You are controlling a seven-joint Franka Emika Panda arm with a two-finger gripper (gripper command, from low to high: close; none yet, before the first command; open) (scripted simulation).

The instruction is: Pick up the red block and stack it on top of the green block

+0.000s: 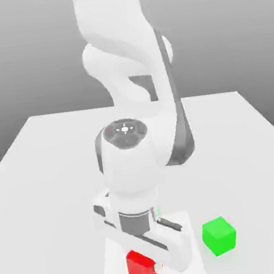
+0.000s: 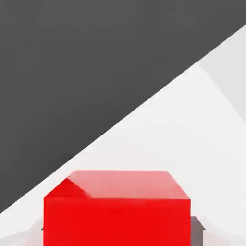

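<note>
red block (image 1: 141,266): in the hand (image 1: 150,267), near tabletop (image 1: 47,174) front edge | hand: clenched on red block | green block (image 1: 219,235): apart, beside

The red block (image 1: 141,266) is sitting low in the exterior view, just left of centre near the bottom edge, a small glossy cube turned a little so one corner is pointing toward the lower left. It is resting flat and upright on the white surface. In the hand view the same red block (image 2: 117,211) is filling the lower middle of the frame, its top face showing paler and its front face glowing a saturated red. The green block (image 1: 219,235) is sitting to the lower right of the exterior view, a bright cube of similar size, also flat and upright, slightly rotated. The two are standing apart, not touching.
</note>
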